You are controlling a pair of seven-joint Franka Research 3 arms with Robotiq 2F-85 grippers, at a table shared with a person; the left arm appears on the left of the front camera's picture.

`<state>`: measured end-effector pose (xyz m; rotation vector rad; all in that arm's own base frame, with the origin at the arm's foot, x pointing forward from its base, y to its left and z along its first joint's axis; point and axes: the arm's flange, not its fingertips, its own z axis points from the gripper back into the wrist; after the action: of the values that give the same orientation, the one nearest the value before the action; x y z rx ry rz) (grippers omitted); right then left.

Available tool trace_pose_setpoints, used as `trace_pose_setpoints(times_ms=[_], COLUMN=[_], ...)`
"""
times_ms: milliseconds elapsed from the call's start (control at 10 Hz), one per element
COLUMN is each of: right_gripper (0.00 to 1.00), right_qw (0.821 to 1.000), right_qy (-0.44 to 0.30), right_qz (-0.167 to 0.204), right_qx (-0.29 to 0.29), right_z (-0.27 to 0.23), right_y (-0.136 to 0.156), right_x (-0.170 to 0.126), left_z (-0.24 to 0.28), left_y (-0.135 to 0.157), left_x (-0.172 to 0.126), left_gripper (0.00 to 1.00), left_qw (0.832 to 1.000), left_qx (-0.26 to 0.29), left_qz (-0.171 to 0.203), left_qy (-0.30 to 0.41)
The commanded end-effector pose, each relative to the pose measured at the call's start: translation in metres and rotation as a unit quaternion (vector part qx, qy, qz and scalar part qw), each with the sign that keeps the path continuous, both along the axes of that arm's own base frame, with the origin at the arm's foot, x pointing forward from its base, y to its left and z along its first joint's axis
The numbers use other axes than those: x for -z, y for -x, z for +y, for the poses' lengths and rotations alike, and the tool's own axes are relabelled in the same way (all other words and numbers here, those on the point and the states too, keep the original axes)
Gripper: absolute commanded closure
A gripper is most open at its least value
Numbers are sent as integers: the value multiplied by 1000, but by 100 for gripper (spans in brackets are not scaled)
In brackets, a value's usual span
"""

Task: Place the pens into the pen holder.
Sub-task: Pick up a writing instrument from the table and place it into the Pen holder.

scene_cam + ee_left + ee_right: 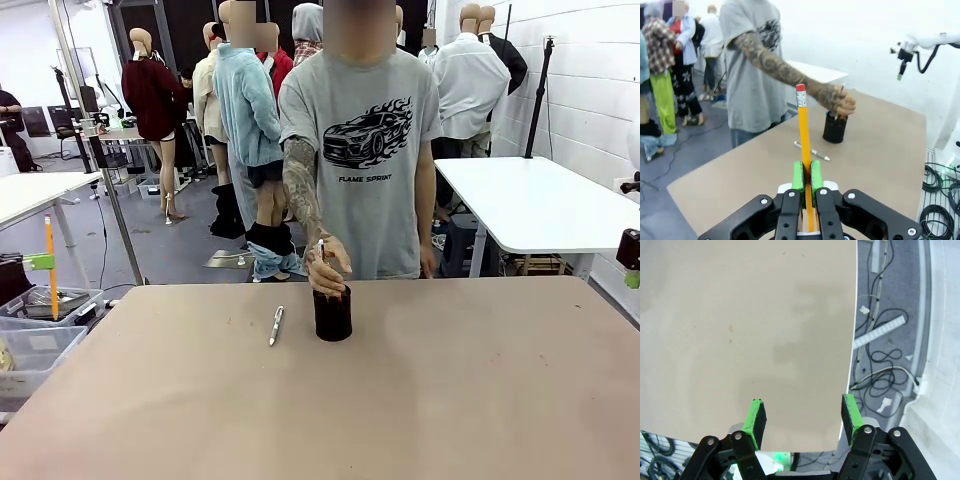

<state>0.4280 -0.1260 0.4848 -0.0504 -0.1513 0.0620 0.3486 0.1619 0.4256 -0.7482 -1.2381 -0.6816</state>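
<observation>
My left gripper (806, 175) is shut on a yellow-orange pencil (804, 135), which stands upright with its red eraser on top. In the front view the pencil (49, 265) and the gripper (40, 262) hang off the table's left edge. The black pen holder (332, 313) stands mid-table toward the far side. The person's hand (328, 268) hovers right over it with a thin pen (320, 248), whose colour I cannot make out. A silver-white pen (276, 325) lies left of the holder. My right gripper (805, 415) is open and holds nothing, over the table's edge; it sits at the far right in the front view (630, 262).
The tan table (450, 400) is bare toward me. Cables (880, 355) lie on the floor past the table edge on the right arm's side. Plastic bins (35, 330) stand on the floor at left. A white table (540, 200) stands behind at right.
</observation>
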Motion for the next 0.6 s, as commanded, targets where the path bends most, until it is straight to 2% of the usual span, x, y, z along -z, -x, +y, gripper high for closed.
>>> trace_pose_setpoints(times_ms=[0,100,200,300,500], right_gripper=[24,24,24,24,24], right_qw=[1000,1000,1000,1000,1000], right_qy=[0,0,0,0,0], right_qz=[2,2,2,2,2], right_qx=[4,4,4,4,4], right_z=[2,2,2,2,2], right_y=[-2,-2,-2,-2,-2], right_x=[1,1,1,1,1], left_z=[0,0,-3,-29,-71], left_y=[4,4,-2,-19,-58], left_x=[-7,-7,1,0,-3], left_gripper=[100,100,100,100,100], left_qw=[1000,1000,1000,1000,995], left_qx=[20,20,2,19,96], left_qz=[-24,-24,3,-7,-33], left_qy=[1,1,-2,-19,16])
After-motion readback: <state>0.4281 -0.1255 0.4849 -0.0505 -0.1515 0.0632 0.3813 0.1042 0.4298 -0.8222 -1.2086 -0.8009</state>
